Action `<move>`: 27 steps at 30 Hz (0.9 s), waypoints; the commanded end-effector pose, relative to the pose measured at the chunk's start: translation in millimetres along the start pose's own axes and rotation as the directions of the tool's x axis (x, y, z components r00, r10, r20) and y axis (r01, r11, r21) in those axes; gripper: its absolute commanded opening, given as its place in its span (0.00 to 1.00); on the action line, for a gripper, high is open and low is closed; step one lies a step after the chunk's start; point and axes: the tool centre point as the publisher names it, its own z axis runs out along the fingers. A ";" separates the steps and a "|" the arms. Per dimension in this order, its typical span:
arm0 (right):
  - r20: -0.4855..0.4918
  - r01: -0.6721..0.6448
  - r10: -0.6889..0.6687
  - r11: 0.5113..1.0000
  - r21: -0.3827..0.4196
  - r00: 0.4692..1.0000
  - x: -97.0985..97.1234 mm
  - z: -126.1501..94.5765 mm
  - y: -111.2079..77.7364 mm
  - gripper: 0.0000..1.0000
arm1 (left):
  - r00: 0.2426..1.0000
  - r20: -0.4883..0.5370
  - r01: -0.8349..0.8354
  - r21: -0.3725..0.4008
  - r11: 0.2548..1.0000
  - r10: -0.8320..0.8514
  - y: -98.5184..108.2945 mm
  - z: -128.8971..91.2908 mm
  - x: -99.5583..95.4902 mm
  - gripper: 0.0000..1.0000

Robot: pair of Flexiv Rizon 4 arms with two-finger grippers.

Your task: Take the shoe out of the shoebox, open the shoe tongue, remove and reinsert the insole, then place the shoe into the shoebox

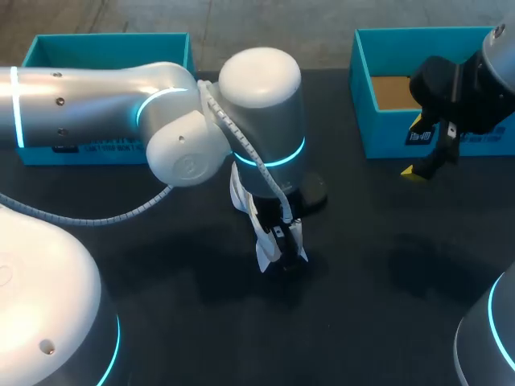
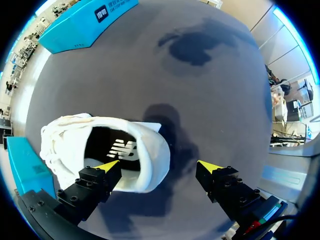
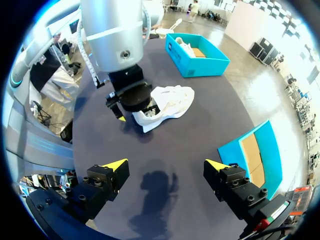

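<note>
A white shoe point(image 2: 75, 145) lies on the dark table with its opening facing my left gripper point(image 2: 159, 166). That gripper is open right over the heel end, with one yellow tip above the shoe's opening and the other beside the heel over bare table. In the head view the left arm hides most of the shoe point(image 1: 263, 256), and the left gripper point(image 1: 278, 240) points down at it. My right gripper point(image 3: 166, 165) is open and empty, well away from the shoe point(image 3: 172, 97). It hangs by the front wall of the teal shoebox point(image 1: 386, 121) at the back right.
The back-right teal box point(image 3: 252, 155) shows a bare brown bottom. A second teal box point(image 1: 105, 52) stands at the back left behind my left arm; the right wrist view shows something white inside this box point(image 3: 197, 55).
</note>
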 end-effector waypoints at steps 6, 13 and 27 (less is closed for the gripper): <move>-0.001 -0.002 0.002 1.000 0.003 1.000 -1.2 1.6 0.9 1.00 | 0.999 -0.014 -0.037 -0.038 0.999 0.037 -9.6 23.4 -1.0 1.00; -0.001 -0.002 0.002 1.000 0.003 1.000 -1.2 1.6 0.9 1.00 | 0.999 -0.015 -0.051 -0.059 0.997 0.050 -12.3 30.5 -2.7 1.00; -0.001 -0.002 0.002 1.000 0.003 1.000 -1.2 1.6 0.9 1.00 | 0.999 -0.037 -0.038 -0.067 0.997 0.036 1.6 31.9 -2.1 0.20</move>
